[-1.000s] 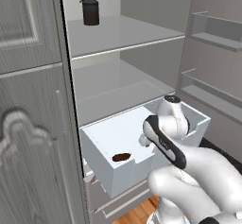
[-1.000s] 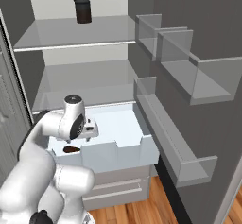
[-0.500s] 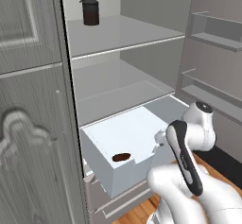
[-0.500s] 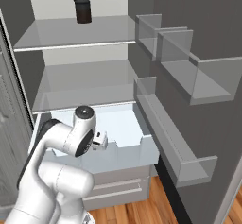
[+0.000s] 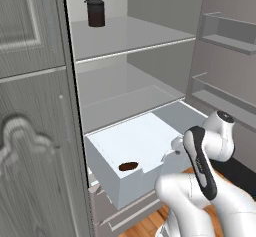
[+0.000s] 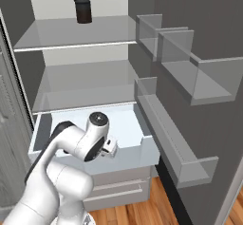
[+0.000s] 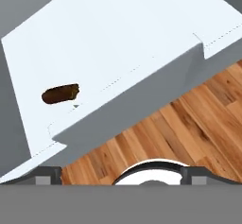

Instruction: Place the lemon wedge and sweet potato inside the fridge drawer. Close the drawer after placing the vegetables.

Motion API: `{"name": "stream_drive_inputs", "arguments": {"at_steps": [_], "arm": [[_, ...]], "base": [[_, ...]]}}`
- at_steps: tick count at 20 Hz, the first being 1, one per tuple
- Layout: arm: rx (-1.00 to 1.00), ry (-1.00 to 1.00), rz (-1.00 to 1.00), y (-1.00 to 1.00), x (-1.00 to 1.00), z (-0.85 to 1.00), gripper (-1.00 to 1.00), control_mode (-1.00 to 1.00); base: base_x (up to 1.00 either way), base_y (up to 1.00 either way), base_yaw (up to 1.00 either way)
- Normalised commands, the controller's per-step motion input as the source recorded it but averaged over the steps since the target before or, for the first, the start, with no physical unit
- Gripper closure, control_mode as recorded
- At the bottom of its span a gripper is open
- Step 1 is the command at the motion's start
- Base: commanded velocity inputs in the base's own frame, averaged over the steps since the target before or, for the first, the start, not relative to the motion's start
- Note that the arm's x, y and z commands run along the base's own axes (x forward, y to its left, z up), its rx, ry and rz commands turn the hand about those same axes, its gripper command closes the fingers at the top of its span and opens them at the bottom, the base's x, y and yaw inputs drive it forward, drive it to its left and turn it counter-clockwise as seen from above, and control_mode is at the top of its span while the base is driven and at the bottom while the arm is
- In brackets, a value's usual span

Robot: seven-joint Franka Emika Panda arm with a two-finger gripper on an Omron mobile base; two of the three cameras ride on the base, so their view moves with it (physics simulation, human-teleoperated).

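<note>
Dark reddish-brown sweet potato (image 7: 60,94) lengthwise inside pulled-out pale fridge drawer (image 5: 120,181); jaws wide apart, empty.

Sweet potato (image 5: 129,166) in open fridge drawer (image 5: 125,193).

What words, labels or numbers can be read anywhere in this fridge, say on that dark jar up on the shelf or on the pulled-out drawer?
None can be read.
The dark jar on the top shelf: plain, no label visible.
The fridge drawer: plain pale walls, no marking; the sweet potato lies inside.
The cabinet door beside the fridge: raised moulding, no lettering.
</note>
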Motion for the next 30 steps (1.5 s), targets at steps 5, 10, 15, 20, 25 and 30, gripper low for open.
{"name": "stream_drive_inputs", "arguments": {"at_steps": [5,10,15,20,25,30], "arm": [[0.03,0.03,-0.08,-0.28,0.0,-0.57,-1.0,-1.0],[0.0,0.05,-0.06,-0.09,0.04,-0.67,-1.0,-1.0],[0.0,0.02,-0.05,0.0,0.32,-0.63,-1.0,-1.0],[0.0,0.0,-0.05,0.0,0.56,-0.52,-1.0,-1.0],[0.0,0.0,-0.06,0.05,0.58,-0.44,-1.0,-1.0],[0.0,0.0,-0.08,0.17,0.43,-0.2,-1.0,-1.0]], "base": [[0.0,0.0,0.0],[0.0,0.0,0.0],[0.0,0.0,0.0],[0.0,0.0,0.0],[0.0,0.0,0.0],[0.0,0.0,0.0]]}}
